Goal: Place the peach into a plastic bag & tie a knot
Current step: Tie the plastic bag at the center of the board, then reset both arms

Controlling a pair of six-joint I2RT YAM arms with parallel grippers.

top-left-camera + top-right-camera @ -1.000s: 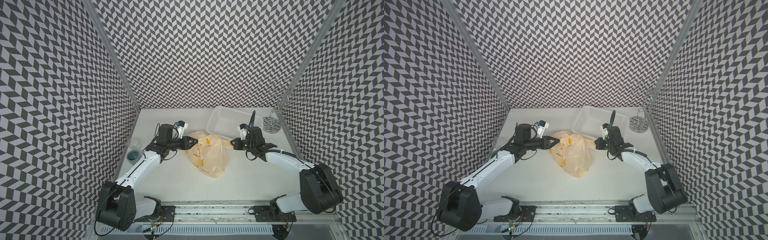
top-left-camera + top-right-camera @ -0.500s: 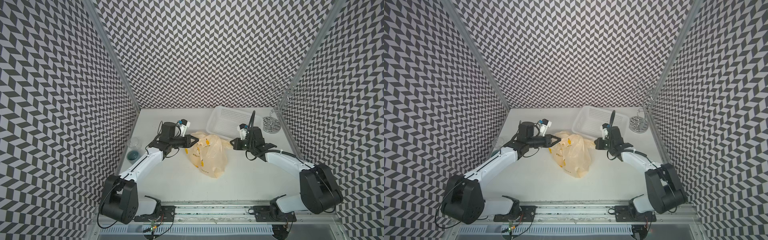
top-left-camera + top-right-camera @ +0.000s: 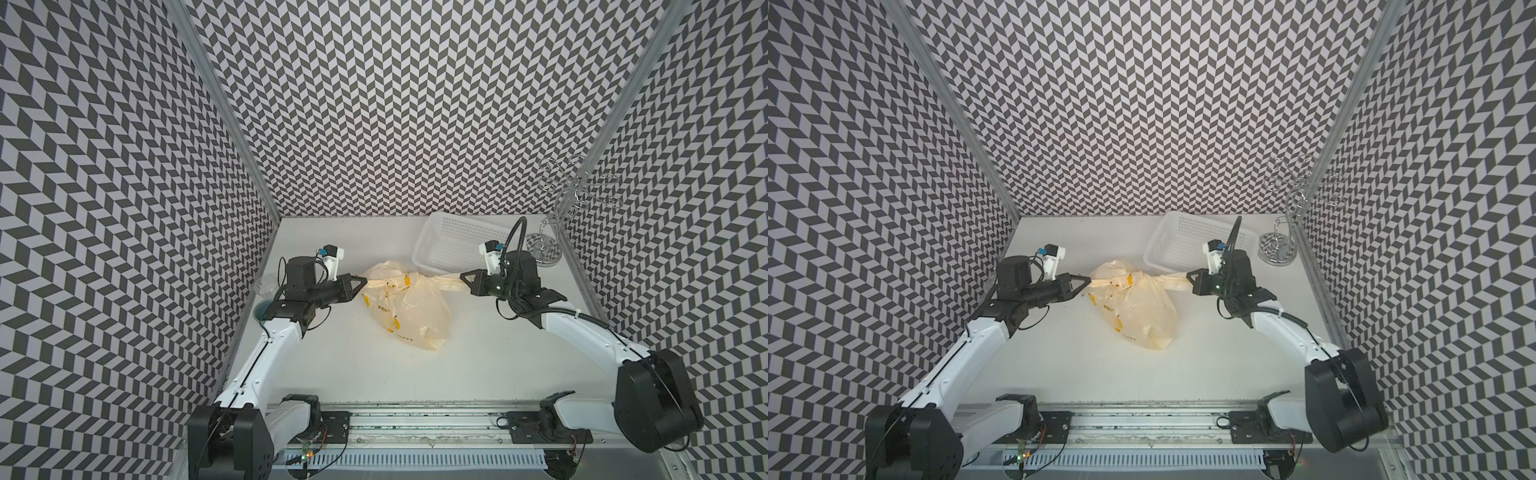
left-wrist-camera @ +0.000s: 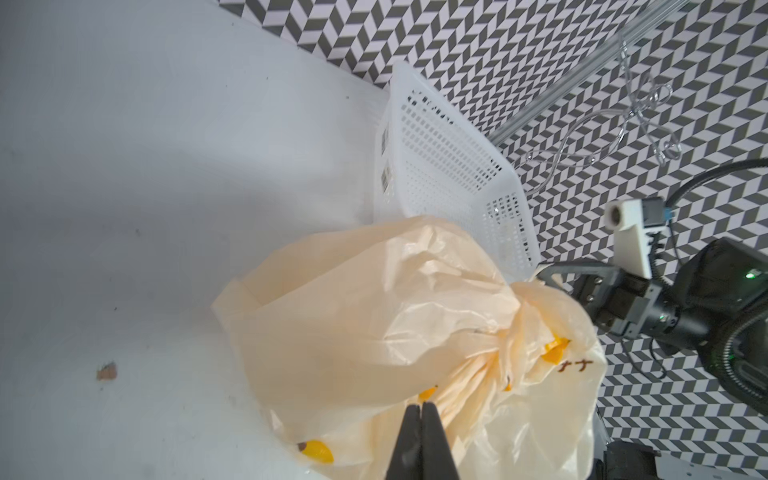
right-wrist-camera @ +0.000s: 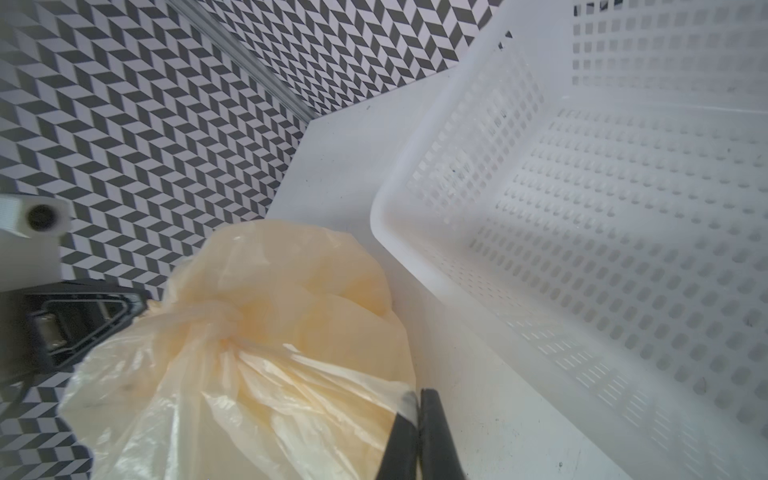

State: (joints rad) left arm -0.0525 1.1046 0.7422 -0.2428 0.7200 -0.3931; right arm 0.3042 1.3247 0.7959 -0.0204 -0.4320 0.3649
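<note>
Strips of the plastic bag [image 3: 409, 309] sit clamped in the left fingers [image 4: 409, 449] and right fingers [image 5: 438, 436]. The bag rests on the desk [image 3: 478, 353] between them, so pulling apart should cinch the knot [image 5: 216, 318]. The peach is presumably inside, unseen.

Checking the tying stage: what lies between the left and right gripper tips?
Only the plastic bag, in both top views: its knot sits between the left gripper and the right gripper, both shut on the bag.
</note>
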